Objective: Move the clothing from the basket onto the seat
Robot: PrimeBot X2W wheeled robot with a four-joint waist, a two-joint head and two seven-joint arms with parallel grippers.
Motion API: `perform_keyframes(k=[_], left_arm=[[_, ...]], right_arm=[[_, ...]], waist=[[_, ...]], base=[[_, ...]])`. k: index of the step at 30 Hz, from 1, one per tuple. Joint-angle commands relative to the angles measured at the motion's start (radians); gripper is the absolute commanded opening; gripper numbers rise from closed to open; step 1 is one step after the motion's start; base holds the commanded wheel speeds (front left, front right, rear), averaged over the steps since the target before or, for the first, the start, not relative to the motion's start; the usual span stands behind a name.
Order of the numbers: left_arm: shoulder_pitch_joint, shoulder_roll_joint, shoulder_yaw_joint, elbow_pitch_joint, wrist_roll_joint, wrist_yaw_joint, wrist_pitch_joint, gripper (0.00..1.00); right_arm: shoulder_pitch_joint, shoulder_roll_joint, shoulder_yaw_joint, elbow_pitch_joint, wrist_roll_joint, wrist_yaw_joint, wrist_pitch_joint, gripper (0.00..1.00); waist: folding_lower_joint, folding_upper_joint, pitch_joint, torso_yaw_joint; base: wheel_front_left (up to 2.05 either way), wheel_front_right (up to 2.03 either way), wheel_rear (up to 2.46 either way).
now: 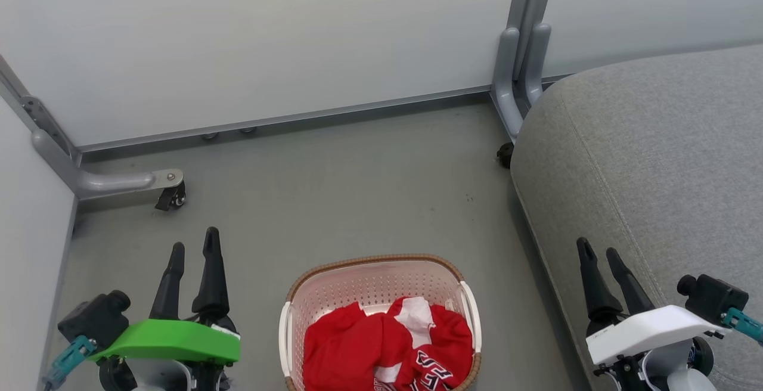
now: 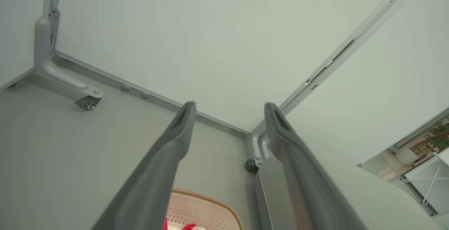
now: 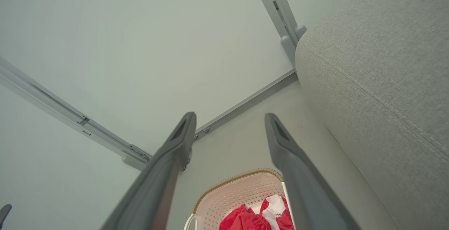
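Left gripper (image 1: 194, 242) and right gripper (image 1: 598, 249) are held wide, empty, flanking the basket (image 1: 375, 258), likely readied for the clothing (image 1: 357, 343) between them, seat (image 1: 656, 158) beside the right.

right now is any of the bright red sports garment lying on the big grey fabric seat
No, the red garment lies in the cream perforated plastic basket.

Bright, even, diffuse light, soft faint shadows, no glare, head view sharp, wrist views wide-angle, bent at edges
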State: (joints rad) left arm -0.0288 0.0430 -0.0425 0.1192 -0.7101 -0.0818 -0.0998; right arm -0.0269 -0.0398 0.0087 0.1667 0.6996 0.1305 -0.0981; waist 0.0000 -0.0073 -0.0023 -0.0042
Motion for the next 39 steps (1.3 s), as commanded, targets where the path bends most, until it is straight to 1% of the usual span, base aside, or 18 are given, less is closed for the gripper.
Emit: perform_keyframes(k=[1,13,31,39], left_arm=[[0.005,0.007,-0.005,-0.018,0.037,-0.001,-0.010,1.00],[0.014,0.008,-0.022,-0.037,0.174,-0.002,-0.044,1.00],[0.027,0.009,-0.055,-0.044,0.366,0.014,-0.088,1.00],[0.033,0.009,-0.059,-0.028,0.422,0.001,-0.108,1.00]], right_arm=[[0.005,-0.007,0.003,-0.017,-0.034,0.000,-0.011,1.00],[0.012,-0.008,0.018,-0.038,-0.156,0.000,-0.045,1.00],[0.027,-0.010,0.030,-0.058,-0.334,0.000,-0.091,1.00],[0.030,-0.011,0.027,-0.062,-0.403,0.000,-0.108,1.00]], waist=[[0.0000,0.0032,0.000,0.000],[0.0000,0.0039,0.002,-0.003],[0.0000,0.0050,0.005,-0.001],[0.0000,0.0054,0.008,-0.003]], base=[[0.00,0.00,0.00],[0.00,0.00,0.00],[0.00,0.00,0.00],[0.00,0.00,0.00]])
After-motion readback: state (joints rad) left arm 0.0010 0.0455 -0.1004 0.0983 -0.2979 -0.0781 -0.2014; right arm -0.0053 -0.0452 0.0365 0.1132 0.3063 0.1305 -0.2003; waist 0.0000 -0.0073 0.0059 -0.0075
